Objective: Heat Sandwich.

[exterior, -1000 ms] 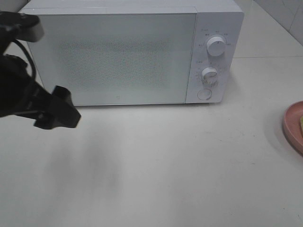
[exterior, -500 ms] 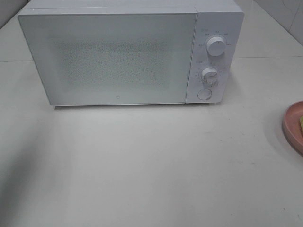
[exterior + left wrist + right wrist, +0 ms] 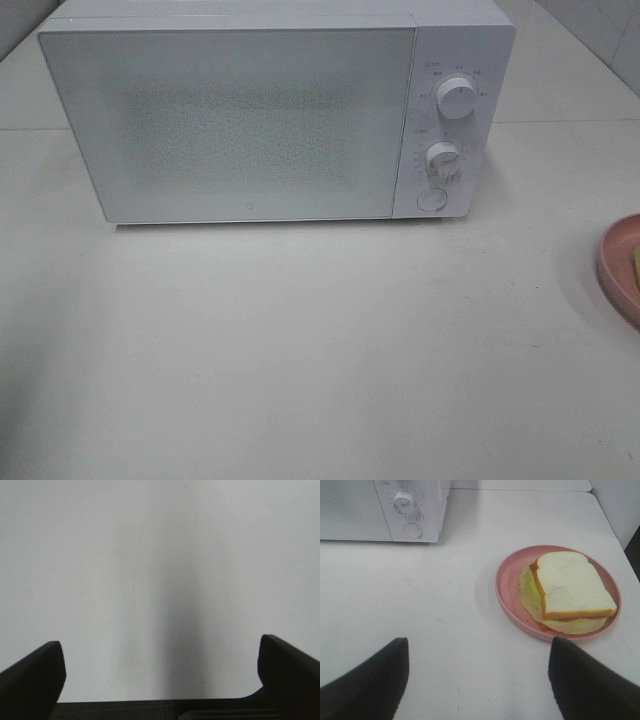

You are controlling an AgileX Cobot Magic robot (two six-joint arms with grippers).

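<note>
With both arms outside my overhead view, I read their pose from the wrist cameras alone. Left gripper (image 3: 160,680): its two dark fingers (image 3: 30,677) stand far apart, spread wide, with nothing between them; it points at a bare stretch of the white table (image 3: 160,570), on which it throws a soft shadow. Right gripper (image 3: 477,680): its two dark fingers (image 3: 592,680) are likewise parted, fairly wide, and hold nothing; it hangs above the table (image 3: 420,605) on the near side of the plate, apart from it and touching nothing.

Sandwich (image 3: 572,587): one, lying on the one pink plate (image 3: 507,585), at the right of the scene and well apart from the microwave. A slice of white bread with a tan crust lies on top; a pale yellow-green layer spreads out beneath it, and a thin orange-pink edge shows between the two. From overhead I see only a sliver of the plate (image 3: 615,262) at the right edge, with a yellowish trace of the sandwich (image 3: 636,262) on it.

Microwave (image 3: 240,120): one, white, at the far side of the table, its door closed. Control panel on its right: two round knobs, upper (image 3: 457,99) and lower (image 3: 442,158), and one round button (image 3: 431,199) below them.
</note>
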